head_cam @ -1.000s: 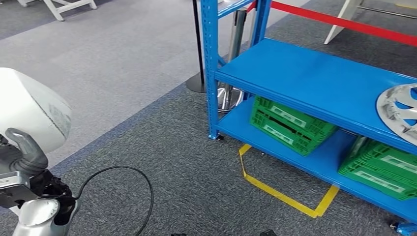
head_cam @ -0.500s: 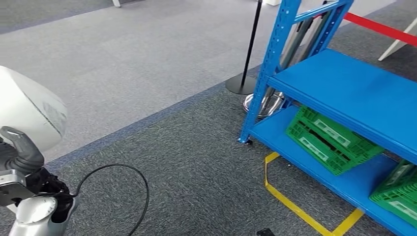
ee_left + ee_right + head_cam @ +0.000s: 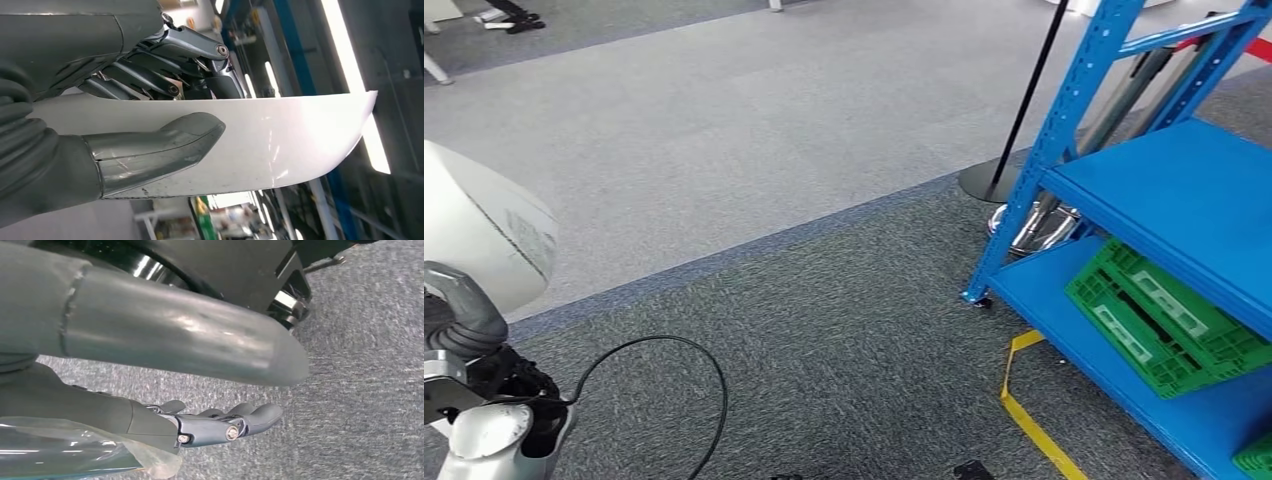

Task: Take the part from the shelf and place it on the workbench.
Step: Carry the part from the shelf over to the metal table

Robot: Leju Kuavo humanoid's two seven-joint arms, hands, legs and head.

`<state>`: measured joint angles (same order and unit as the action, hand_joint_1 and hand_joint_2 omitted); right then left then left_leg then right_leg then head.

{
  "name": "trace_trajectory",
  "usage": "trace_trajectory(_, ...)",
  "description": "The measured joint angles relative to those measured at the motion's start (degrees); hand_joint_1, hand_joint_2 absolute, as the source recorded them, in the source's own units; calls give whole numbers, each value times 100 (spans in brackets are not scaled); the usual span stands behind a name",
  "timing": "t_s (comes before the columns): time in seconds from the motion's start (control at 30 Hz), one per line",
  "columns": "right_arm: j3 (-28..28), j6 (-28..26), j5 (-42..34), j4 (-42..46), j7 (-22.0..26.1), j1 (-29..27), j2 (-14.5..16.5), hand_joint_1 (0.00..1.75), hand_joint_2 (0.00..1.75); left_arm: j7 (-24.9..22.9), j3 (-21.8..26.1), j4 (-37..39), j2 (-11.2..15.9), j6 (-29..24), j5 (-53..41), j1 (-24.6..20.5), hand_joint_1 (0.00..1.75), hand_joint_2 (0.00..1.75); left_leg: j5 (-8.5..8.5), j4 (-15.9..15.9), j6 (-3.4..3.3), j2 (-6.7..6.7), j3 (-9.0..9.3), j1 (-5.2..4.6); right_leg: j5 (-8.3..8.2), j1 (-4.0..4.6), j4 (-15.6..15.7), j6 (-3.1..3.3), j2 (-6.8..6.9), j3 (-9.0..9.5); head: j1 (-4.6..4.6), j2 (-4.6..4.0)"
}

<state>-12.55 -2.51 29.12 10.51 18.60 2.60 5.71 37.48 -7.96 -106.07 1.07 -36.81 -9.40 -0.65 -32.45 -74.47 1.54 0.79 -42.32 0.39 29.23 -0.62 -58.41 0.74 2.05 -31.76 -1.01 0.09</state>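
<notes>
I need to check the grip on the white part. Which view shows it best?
The left wrist view: the left hand holds the white part, thumb on one face, fingers behind. The head view shows the part above the hand. The right wrist view looks at carpet.

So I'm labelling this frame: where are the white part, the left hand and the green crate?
white part (image 3: 479,235), head view, its curved face
left hand (image 3: 464,325), head view, the grey thumb gripping the part
green crate (image 3: 1164,330), head view, its top grid

White curved part (image 3: 479,230) gripped in left hand (image 3: 464,330), off shelf (image 3: 1164,200).
</notes>
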Motion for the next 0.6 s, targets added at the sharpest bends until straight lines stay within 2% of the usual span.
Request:
trace_trajectory(0.03, 0, 4, 3, 0, 0, 2, -1, 0, 0, 0, 2, 2, 8, 1, 3, 5, 175, 175, 110, 118, 2, -19, 72, 6, 8, 2, 0, -2, 83, 4, -1, 0)
trace_trajectory(0.07, 1, 8, 6, 0, 0, 8, -1, 0, 0, 0, 3, 2, 13, 2, 4, 7, 175, 175, 289, 424, -5, -71, 238, 6, 17, 3, 0, -9, 161, 15, -1, 0)
trace_trajectory(0.13, 2, 14, 14, 0, 1, 17, -1, 0, 0, -1, 5, 3, 18, 15, 16, -5, 175, 175, 572, 1186, -43, -339, 634, -36, 50, 23, -7, -44, 298, 42, -4, 0)
trace_trajectory(0.2, 2, 20, 19, 0, -2, 24, -1, 0, 0, -2, 5, 4, 21, 36, 30, -29, 175, 175, 621, 1541, -101, -507, 798, -93, 79, 50, -10, -93, 422, 63, 3, 0)
trace_trajectory(0.27, 2, 33, 20, 3, -5, 44, -1, 0, 0, -2, 11, 4, 35, 54, 35, -43, 175, 175, 622, 1574, -170, -398, 790, -114, 106, 52, -2, -146, 541, 80, 8, 0)
trace_trajectory(0.3, 2, 42, 22, 6, -4, 58, -1, 0, 0, -2, 16, 5, 43, 60, 35, -50, 175, 175, 634, 1596, -207, -332, 797, -108, 143, 39, -30, -177, 493, 72, 14, 0)
trace_trajectory(0.37, 2, 52, 25, 11, -1, 75, -1, 0, 0, -2, 23, 8, 52, 64, 34, -83, 175, 175, 666, 1637, -281, -209, 815, -74, 353, 18, -358, -220, 193, -85, 41, 0)
trace_trajectory(0.4, 2, 55, 25, 11, 1, 72, -1, 0, 0, -2, 23, 11, 52, 64, 33, -96, 175, 175, 670, 1641, -305, -147, 814, -66, 512, 8, -688, -226, 5, -246, 56, 0)
trace_trajectory(0.43, 2, 60, 22, 11, 2, 61, -1, 0, 0, -3, 24, 17, 54, 68, 33, -103, 175, 175, 672, 1639, -321, -73, 811, -63, 670, 7, -1080, -226, -103, -450, 64, 0)
trace_trajectory(0.47, 2, 66, 21, 10, 2, 41, -1, 0, 0, -4, 25, 26, 56, 74, 29, -102, 175, 175, 672, 1636, -329, 10, 811, -64, 760, 6, -1414, -226, -156, -639, 68, 0)
trace_trajectory(0.5, 2, 74, 20, 10, 3, 22, -1, 0, 0, -8, 24, 34, 55, 80, 23, -99, 175, 175, 672, 1634, -331, 99, 813, -64, 751, 6, -1587, -223, -180, -762, 68, 0)
trace_trajectory(0.53, 2, 84, 19, 9, 5, 8, -1, 0, 0, -11, 24, 42, 55, 86, 15, -96, 175, 175, 671, 1630, -330, 189, 817, -63, 632, 5, -1554, -218, -195, -791, 69, 0)
trace_trajectory(0.57, 1, 92, 19, 9, 9, 0, -1, 0, 0, -14, 24, 46, 56, 89, 4, -95, 175, 175, 669, 1624, -326, 276, 823, -60, 419, 1, -1298, -210, -230, -710, 68, 0)
trace_trajectory(0.6, 1, 99, 19, 9, 14, 0, -1, 0, 0, -15, 24, 47, 56, 90, -5, -96, 175, 175, 663, 1615, -315, 354, 824, -54, 188, -11, -913, -205, -342, -563, 69, 0)
